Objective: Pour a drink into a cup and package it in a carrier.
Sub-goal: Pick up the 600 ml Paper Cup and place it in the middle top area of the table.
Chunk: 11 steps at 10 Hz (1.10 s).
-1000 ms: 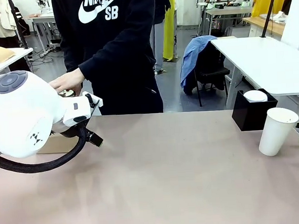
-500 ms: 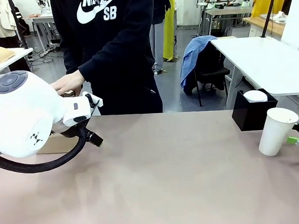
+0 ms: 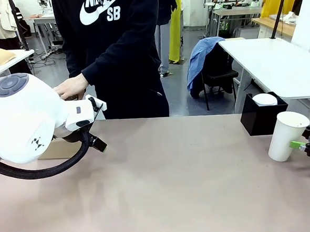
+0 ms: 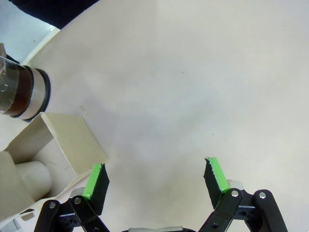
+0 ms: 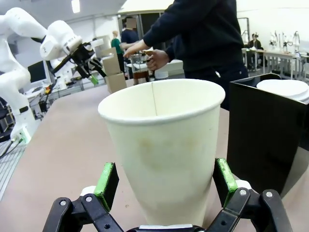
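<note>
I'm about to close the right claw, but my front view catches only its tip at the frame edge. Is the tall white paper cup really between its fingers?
Observer: Yes. From the right wrist, the tall white paper cup stands upright between the right claw's open green pads, one on each side.
Operator: Where is the drink? The left arm blocks my sight.
Observer: The cylindrical glass jug of dark liquid is near the table's far edge, on the left, with a person's hand at it.
Operator: And the left claw?
Observer: The left claw is open over bare table, with the brown cardboard carrier beside one finger.
</note>
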Available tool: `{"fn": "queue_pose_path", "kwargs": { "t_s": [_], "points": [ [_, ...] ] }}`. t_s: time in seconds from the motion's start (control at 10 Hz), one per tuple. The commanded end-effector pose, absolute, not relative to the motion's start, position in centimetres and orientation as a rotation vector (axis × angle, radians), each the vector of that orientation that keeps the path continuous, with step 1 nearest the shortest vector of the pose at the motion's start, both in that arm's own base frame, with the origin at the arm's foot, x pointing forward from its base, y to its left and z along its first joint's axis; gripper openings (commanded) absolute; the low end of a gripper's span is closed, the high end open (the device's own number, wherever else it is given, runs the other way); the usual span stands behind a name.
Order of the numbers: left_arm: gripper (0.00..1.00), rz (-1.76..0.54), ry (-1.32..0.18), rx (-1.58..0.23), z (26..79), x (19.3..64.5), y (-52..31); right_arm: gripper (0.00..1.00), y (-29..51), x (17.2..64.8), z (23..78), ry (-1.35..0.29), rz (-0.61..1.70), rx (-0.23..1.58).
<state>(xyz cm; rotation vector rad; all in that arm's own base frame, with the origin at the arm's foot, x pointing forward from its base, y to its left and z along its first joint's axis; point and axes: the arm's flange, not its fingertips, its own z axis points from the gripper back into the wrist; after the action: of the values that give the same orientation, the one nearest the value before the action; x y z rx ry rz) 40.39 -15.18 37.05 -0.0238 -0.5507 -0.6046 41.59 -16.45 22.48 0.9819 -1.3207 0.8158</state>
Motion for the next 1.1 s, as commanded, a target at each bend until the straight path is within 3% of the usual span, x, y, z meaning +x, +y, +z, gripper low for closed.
{"fn": "queue_pose_path", "kwargs": {
  "t_s": [0.0,0.5,0.6,0.7,1.0],
  "points": [
    [1.00,-0.605,-0.551,-0.024,37.0,40.4,-15.2,1.00,-14.9,42.5,22.9,-1.311,0.771,0.979],
    [1.00,-0.605,-0.551,-0.024,37.0,40.4,-15.2,1.00,-13.2,44.2,22.6,-1.272,0.769,1.012],
    [1.00,-0.605,-0.551,-0.024,37.0,40.4,-15.2,0.86,-13.1,44.1,22.6,-1.274,0.776,1.014],
    [1.00,-0.605,-0.551,-0.024,37.0,40.4,-15.2,0.80,-13.4,43.9,22.4,-1.271,0.813,1.017],
    [1.00,-0.605,-0.551,-0.024,37.0,40.4,-15.2,0.80,-13.5,43.5,22.3,-1.277,0.797,1.026]
  ]
}}
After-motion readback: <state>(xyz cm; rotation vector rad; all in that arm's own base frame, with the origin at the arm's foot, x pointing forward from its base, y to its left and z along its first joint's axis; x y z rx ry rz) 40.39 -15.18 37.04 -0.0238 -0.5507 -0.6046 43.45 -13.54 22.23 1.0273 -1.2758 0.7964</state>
